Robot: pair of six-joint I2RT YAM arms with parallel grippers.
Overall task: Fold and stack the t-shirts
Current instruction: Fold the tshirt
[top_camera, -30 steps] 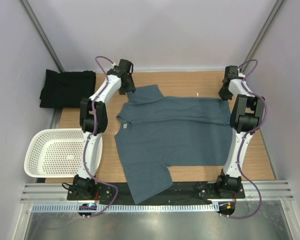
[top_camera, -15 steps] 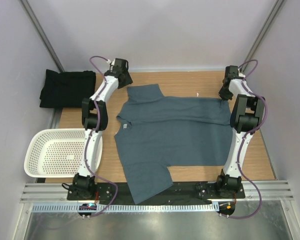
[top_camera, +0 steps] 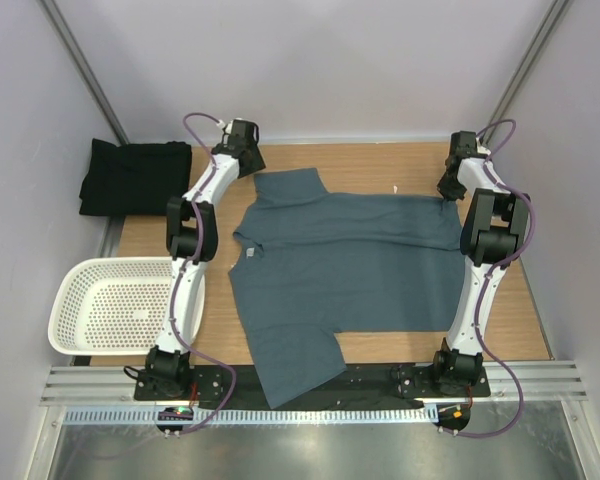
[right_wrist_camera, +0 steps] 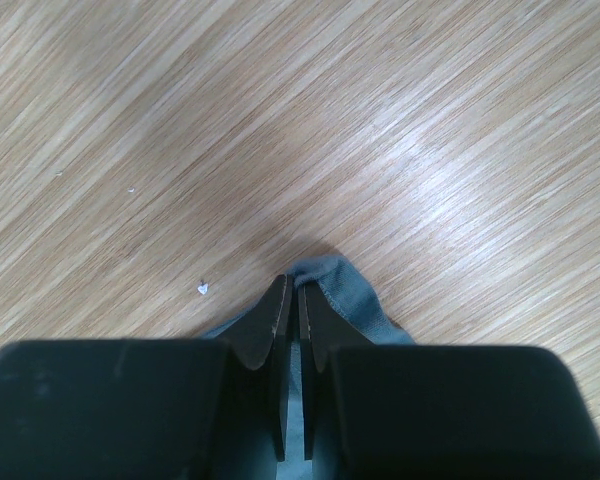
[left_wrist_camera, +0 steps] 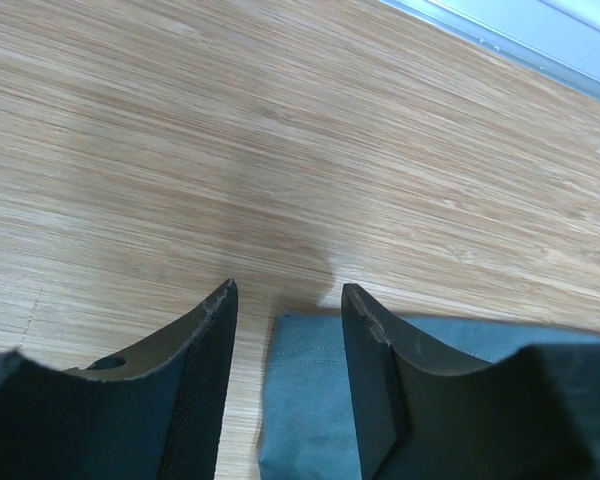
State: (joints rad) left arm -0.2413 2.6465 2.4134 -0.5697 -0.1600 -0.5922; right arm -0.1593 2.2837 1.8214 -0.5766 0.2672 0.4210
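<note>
The slate blue-grey t-shirt [top_camera: 345,270] lies spread flat on the wooden table [top_camera: 380,160], with its white neck label [top_camera: 248,253] at the left. My left gripper [top_camera: 251,165] is open and hovers over the far-left sleeve corner; in the left wrist view [left_wrist_camera: 285,295] that blue corner [left_wrist_camera: 310,400] lies on the table between the fingers, untouched. My right gripper [top_camera: 446,190] is shut on the shirt's far-right corner; in the right wrist view [right_wrist_camera: 292,285] the cloth [right_wrist_camera: 355,290] bunches at the fingertips. The black t-shirt [top_camera: 135,178] lies folded at the far left.
A white perforated basket [top_camera: 115,305] sits at the left, beside the left arm's base. The side walls stand close on both sides, and a metal rail [top_camera: 310,378] runs along the near edge. A small white speck [right_wrist_camera: 202,288] lies on the wood by the right gripper.
My left gripper has moved off the sleeve towards the far left and now stands just beyond its corner. The sleeve lies flat. The right arm has not moved.
</note>
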